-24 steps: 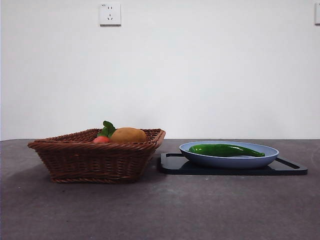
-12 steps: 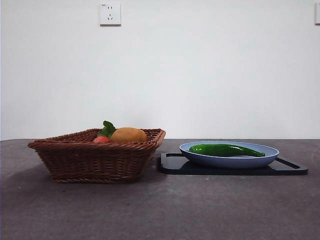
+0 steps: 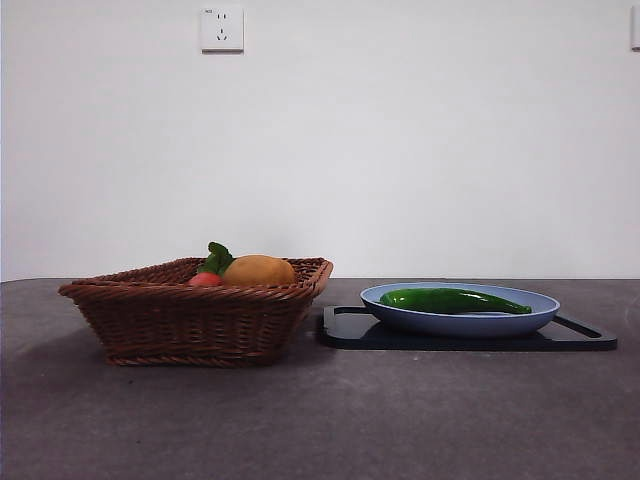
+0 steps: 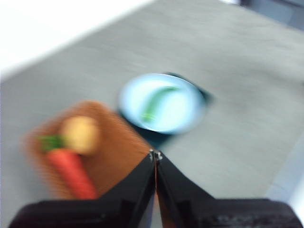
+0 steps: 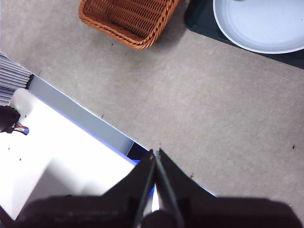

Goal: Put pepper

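Observation:
The long dark green pepper (image 3: 455,299) lies in the blue plate (image 3: 400,318) on a black tray (image 3: 345,330), right of the wicker basket (image 3: 190,320). The blurred left wrist view shows the pepper (image 4: 156,102) on the plate (image 4: 185,116) from high above, far from my left gripper (image 4: 155,156), whose jaws are shut on nothing. My right gripper (image 5: 156,153) is also shut and empty, high over the table's near edge, with the plate's rim (image 5: 247,45) and the basket (image 5: 128,19) far off. Neither arm shows in the front view.
The basket holds a round yellow-orange fruit (image 3: 258,270) and a carrot with green leaves (image 3: 207,276). In the left wrist view the long red-orange carrot (image 4: 71,171) lies beside the yellow fruit (image 4: 80,135). A white and blue bench (image 5: 71,156) borders the table's near edge.

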{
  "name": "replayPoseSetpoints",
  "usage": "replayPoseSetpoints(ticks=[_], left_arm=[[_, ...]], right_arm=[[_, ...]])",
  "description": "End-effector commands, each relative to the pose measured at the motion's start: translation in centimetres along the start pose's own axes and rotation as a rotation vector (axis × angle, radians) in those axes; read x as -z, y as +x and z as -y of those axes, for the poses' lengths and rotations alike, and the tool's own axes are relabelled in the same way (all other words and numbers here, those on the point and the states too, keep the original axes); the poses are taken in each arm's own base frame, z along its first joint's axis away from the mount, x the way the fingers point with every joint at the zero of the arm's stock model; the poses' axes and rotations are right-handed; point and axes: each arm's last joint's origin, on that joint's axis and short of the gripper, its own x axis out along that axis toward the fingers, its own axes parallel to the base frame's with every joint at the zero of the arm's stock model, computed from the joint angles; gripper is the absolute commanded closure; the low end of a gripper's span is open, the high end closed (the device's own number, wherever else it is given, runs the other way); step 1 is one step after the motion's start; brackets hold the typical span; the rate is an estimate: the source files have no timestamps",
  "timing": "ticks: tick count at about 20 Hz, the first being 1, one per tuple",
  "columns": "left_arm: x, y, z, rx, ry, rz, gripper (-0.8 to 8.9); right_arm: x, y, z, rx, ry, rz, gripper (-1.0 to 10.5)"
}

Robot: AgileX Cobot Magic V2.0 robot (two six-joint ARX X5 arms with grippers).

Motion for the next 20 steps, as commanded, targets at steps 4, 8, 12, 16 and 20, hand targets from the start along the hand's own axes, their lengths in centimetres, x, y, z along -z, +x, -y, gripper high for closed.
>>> replayPoseSetpoints(ticks=[4, 8, 12, 16, 20], left_arm=[[3.7, -4.4, -3.0, -0.332, 0.015, 0.434, 8.05], [10.0, -5.0, -3.8, -0.644, 0.026, 0.598, 8.05], [16.6, -2.9, -4.0, -0.776, -0.014, 0.556, 8.05], [21.9, 0.0, -4.1, -0.746, -0.104, 0.502, 8.05], [26.0, 2.5, -4.2, -0.717, -0.186, 0.457, 8.05]], right_arm=[[-0.3, -0.2, -0.1, 0.001, -0.017, 0.006, 9.3], [-0.3, -0.2, -0.1, 0.001, -0.017, 0.006, 9.3], [-0.3, -0.2, -0.1, 0.001, -0.017, 0.006, 9.3], [-0.3, -0.2, -0.1, 0.001, -0.017, 0.007, 9.3], [-0.3, -0.2, -0.1, 0.001, -0.017, 0.006, 9.3]])
